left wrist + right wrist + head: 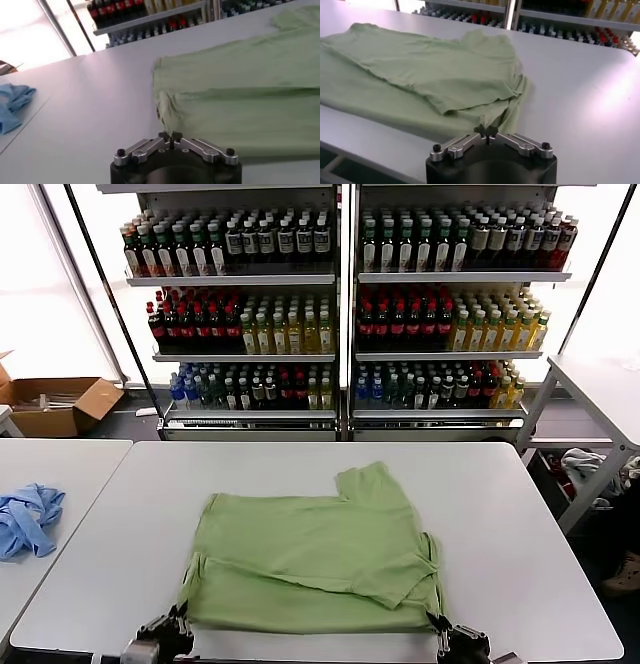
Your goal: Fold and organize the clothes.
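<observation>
Head view: light green T-shirt point(315, 559), partly folded, lies at centre of white table point(120, 524), one sleeve pointing to 1 o'clock. L gripper point(178, 619) sits at shirt's 7 o'clock corner, jaws together, pinching the hem; R gripper point(440, 626) at 5 o'clock corner, jaws likewise together on the fabric edge. Blue garment point(28, 519) rests on adjacent table at 9 o'clock. Drink shelves point(340, 314) stand at 12 o'clock; cardboard box point(60, 404) at 10 o'clock
</observation>
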Tool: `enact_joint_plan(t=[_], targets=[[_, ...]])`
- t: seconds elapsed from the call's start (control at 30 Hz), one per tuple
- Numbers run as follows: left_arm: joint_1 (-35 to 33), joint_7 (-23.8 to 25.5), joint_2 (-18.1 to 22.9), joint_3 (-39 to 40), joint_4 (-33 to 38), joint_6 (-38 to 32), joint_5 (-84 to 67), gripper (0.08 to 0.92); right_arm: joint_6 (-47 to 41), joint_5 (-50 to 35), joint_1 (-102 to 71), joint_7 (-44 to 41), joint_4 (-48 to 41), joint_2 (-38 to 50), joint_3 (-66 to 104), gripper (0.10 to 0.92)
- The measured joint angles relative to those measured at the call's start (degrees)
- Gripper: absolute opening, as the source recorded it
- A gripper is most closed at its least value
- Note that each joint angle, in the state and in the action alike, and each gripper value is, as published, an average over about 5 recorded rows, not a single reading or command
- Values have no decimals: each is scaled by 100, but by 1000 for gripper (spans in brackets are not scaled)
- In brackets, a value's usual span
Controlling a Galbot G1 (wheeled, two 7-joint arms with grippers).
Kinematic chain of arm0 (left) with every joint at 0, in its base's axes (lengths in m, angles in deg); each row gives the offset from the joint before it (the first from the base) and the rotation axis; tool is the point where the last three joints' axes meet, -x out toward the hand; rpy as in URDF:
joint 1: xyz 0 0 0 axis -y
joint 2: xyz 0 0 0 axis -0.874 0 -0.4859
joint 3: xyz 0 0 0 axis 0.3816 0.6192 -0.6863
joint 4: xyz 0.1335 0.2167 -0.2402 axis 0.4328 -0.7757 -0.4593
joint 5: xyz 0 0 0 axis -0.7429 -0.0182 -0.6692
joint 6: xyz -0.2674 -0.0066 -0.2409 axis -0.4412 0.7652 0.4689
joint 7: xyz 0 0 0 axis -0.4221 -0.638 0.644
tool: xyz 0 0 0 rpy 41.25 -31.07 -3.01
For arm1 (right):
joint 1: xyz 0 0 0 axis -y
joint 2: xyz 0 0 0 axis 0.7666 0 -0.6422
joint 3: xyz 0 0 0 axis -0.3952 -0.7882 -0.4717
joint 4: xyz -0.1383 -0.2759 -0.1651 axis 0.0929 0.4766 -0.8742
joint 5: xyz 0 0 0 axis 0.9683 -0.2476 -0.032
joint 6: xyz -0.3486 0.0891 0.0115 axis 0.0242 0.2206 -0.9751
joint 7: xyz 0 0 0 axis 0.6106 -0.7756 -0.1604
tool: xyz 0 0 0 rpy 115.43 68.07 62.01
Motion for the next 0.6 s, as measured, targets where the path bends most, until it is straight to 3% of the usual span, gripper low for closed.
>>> enact_joint_plan(t=[0.2, 0.6], targets=[[-357, -276, 70, 45, 160, -101, 240, 116, 69, 30, -265, 125, 104, -27, 53, 166], [-565, -509, 117, 40, 398, -216, 519, 447, 554, 121, -931, 657, 503, -140, 290, 511]])
